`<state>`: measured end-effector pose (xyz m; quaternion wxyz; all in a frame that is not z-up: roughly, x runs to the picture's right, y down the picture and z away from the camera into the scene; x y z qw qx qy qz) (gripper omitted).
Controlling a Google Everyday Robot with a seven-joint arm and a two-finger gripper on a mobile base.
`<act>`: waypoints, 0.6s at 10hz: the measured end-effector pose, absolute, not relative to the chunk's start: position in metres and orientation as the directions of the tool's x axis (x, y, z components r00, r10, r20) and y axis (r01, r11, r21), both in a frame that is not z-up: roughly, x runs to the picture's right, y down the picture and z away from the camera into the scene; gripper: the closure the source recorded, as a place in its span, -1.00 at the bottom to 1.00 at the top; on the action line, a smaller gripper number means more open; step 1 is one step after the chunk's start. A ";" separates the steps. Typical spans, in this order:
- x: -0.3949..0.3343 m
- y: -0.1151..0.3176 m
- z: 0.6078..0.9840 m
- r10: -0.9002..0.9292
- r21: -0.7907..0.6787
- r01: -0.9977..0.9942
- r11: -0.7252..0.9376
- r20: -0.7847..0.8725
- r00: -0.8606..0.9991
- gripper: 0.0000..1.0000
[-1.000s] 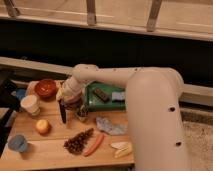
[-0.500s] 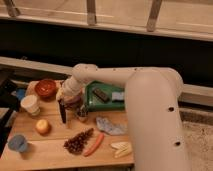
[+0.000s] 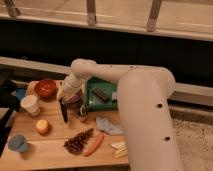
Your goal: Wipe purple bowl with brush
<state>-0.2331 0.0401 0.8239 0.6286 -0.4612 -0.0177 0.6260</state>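
Standing on a wooden table [image 3: 50, 150] beneath a dark window wall. Gripper [image 3: 67, 97] hanging over purple bowl [image 3: 75, 100], mostly hidden beneath it; brush [image 3: 64, 111] jutting below-left. Grip impossible to tell.

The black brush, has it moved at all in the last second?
Yes, slightly. The brush juts out below the tool slightly further right, just left of the purple bowl and right of the white cup.
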 end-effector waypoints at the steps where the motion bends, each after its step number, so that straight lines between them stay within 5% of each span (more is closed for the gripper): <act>1: -0.235 0.043 0.826 0.795 -0.605 -0.767 -0.212 -0.563 0.224 1.00; 6: -0.243 0.064 0.833 0.754 -0.614 -0.755 -0.230 -0.603 0.260 1.00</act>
